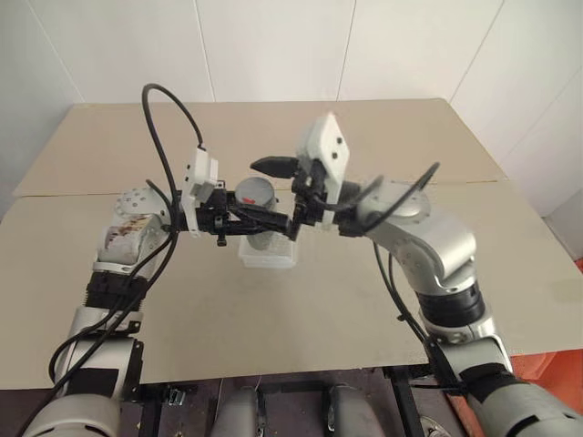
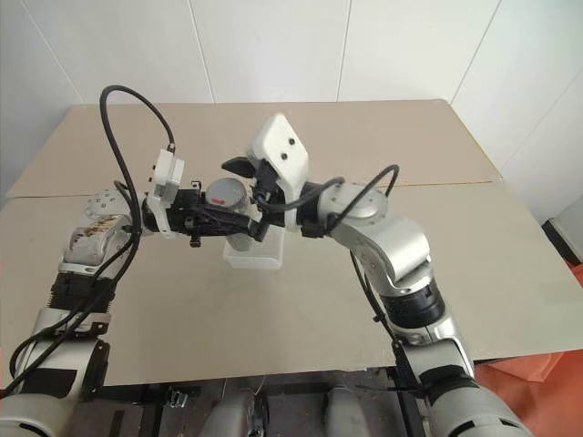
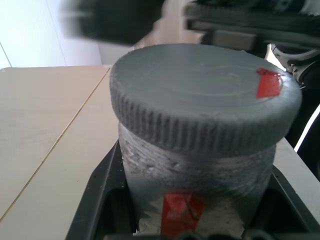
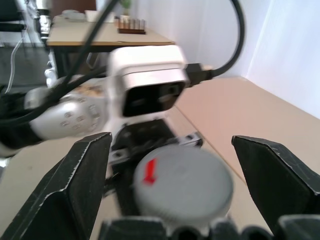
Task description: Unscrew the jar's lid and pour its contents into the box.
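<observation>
Now | one jar (image 1: 258,238), one lid (image 1: 254,192), one box (image 1: 268,253) | left hand (image 1: 244,218) pinching jar | right hand (image 1: 281,194) spread

The middle of the table (image 1: 383,309) is crowded: the left gripper (image 1: 248,217) is clamped around the jar (image 3: 195,195) just above the box (image 1: 268,254), and the right gripper (image 4: 182,190), its fingers (image 4: 75,185) spread wide, brackets the lid (image 1: 254,192) with a gap on either side, so there is no free way in from the left or right at that height. Both forearms and their black cables (image 1: 164,137) flank the open near approach to the box. Behind them and out to both sides, the table surface lies open, as does the wide strip along the near edge.
</observation>
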Available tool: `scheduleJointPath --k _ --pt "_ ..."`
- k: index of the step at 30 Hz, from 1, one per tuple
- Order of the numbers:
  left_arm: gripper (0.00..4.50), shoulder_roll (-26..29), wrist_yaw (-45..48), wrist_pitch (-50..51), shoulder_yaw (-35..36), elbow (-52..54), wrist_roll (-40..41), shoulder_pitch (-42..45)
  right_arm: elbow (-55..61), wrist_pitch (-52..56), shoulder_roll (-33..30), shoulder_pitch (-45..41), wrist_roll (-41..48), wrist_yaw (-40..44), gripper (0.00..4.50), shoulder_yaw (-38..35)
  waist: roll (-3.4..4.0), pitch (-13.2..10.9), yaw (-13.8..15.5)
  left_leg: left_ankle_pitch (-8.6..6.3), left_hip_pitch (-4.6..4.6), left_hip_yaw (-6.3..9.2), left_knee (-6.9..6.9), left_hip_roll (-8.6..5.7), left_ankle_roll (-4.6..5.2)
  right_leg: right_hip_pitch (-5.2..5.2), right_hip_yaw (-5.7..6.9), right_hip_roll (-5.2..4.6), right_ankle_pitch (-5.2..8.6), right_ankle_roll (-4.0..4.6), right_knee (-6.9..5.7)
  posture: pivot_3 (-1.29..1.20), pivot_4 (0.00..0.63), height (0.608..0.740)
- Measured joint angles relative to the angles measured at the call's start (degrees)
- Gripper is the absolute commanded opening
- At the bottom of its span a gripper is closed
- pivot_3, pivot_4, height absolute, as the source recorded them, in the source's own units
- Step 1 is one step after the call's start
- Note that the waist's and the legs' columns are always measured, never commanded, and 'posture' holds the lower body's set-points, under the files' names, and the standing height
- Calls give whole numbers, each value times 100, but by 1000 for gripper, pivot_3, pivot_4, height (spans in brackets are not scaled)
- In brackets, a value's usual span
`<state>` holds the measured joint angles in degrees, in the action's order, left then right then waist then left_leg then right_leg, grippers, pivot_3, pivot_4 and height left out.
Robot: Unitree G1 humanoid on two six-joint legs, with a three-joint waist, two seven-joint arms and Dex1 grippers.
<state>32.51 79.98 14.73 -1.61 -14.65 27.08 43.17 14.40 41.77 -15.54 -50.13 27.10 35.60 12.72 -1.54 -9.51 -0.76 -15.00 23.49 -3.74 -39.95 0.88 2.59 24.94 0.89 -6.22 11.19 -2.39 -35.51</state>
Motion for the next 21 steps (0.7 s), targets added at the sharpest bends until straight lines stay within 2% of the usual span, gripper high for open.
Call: scheduleJointPath --k 5,12,18,21 --pt "1949 81 8 55 14 13 -3 -4 -381 -18 115 -130 -112 8 4488 21 0 0 -7 0 9 0 0 1 0 9 0 0 0 0 1 0 150 740" --pt "1949 317 0 272 62 211 19 -111 -507 -170 -45 -141 -114 392 4488 49 0 0 -13 0 11 0 0 2 0 11 0 0 0 0 0 0 150 740" --pt "1949 632 2 489 319 273 201 -212 -645 -341 -368 -196 -108 742 4488 46 0 0 -15 0 11 1 1 3 1 11 0 0 0 0 0 0 150 740" --pt "1949 901 283 525 525 534 400 -337 -1153 -355 -839 -194 -351 578 4488 -382 0 0 26 -2 20 0 0 0 3 11 5 -3 0 0 6 0 150 740"
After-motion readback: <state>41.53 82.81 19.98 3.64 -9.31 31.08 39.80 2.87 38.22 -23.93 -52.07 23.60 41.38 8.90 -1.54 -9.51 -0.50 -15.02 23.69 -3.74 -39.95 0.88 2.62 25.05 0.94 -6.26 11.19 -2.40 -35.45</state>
